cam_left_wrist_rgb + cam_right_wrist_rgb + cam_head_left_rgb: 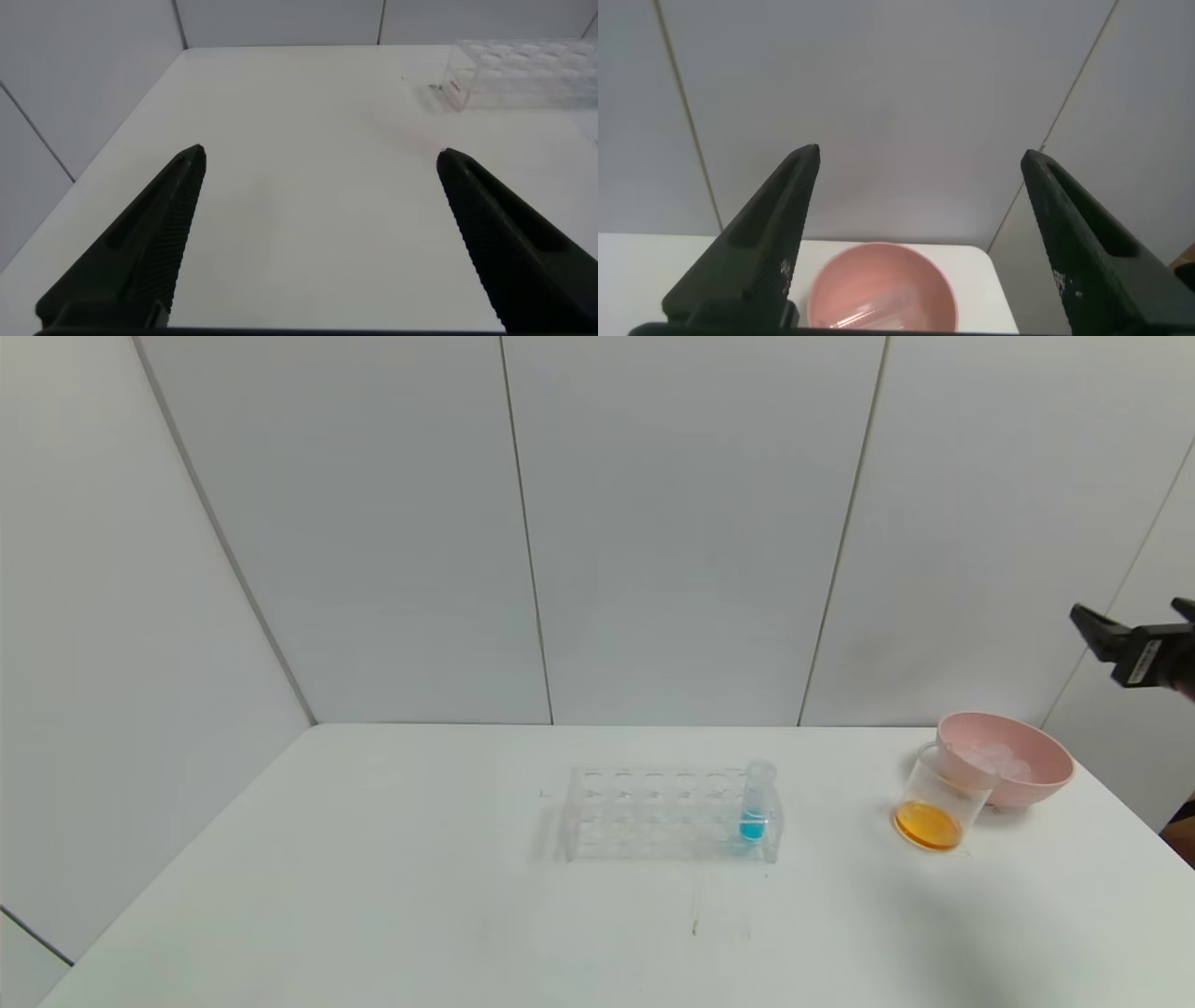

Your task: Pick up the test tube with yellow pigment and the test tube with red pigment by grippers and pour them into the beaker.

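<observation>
Nearby, pink bowl [1018, 775] touching beaker [938, 803].

beaker [936, 800]: clear (glassy) | bowl [1013, 765]: glossy pink | table [373, 896]: matt white

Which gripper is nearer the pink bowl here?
Right. The right gripper hangs open above the bowl, slightly to its right. The left gripper, also open, is out of the head view, to the left of the rack and nearer than it.

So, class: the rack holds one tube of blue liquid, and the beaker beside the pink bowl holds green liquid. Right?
Not quite. The beaker beside the pink bowl holds orange liquid, not green, as the head view shows. The rack does hold one blue tube.
</observation>
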You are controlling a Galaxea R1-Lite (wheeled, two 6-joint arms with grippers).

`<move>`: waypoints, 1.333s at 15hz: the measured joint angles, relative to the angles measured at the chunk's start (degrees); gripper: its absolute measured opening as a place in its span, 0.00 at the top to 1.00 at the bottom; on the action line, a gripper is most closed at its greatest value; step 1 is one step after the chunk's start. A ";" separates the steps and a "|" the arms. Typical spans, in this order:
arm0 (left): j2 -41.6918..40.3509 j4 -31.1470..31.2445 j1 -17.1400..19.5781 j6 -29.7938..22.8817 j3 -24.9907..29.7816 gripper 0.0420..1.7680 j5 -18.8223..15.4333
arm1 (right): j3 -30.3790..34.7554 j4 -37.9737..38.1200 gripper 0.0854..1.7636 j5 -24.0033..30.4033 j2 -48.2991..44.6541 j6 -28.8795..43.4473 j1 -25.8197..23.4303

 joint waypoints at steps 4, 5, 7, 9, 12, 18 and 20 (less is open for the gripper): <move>0.00 0.00 0.00 0.02 0.00 0.00 0.00 | -0.78 25.02 0.09 -0.52 -26.76 4.51 2.12; 0.00 0.00 0.00 -0.02 0.00 0.00 0.00 | -0.83 32.51 0.09 -1.11 -34.32 5.78 3.33; 0.00 0.00 0.00 0.00 0.00 0.00 0.00 | -0.91 48.03 0.07 -2.79 -50.14 7.81 6.45; 0.00 0.00 0.00 0.00 0.00 0.00 0.00 | -0.44 62.88 0.06 -5.01 -64.68 9.16 9.95; 0.00 0.02 -0.02 0.00 0.00 0.00 0.00 | 5.78 76.51 0.05 -7.34 -82.43 10.47 13.51; 0.00 0.02 -0.02 0.00 0.00 0.00 0.00 | 34.65 71.72 0.04 -9.39 -95.34 9.53 15.29; 0.00 0.00 0.00 0.00 0.00 0.00 0.00 | 38.14 69.94 0.04 -9.47 -96.42 8.50 15.51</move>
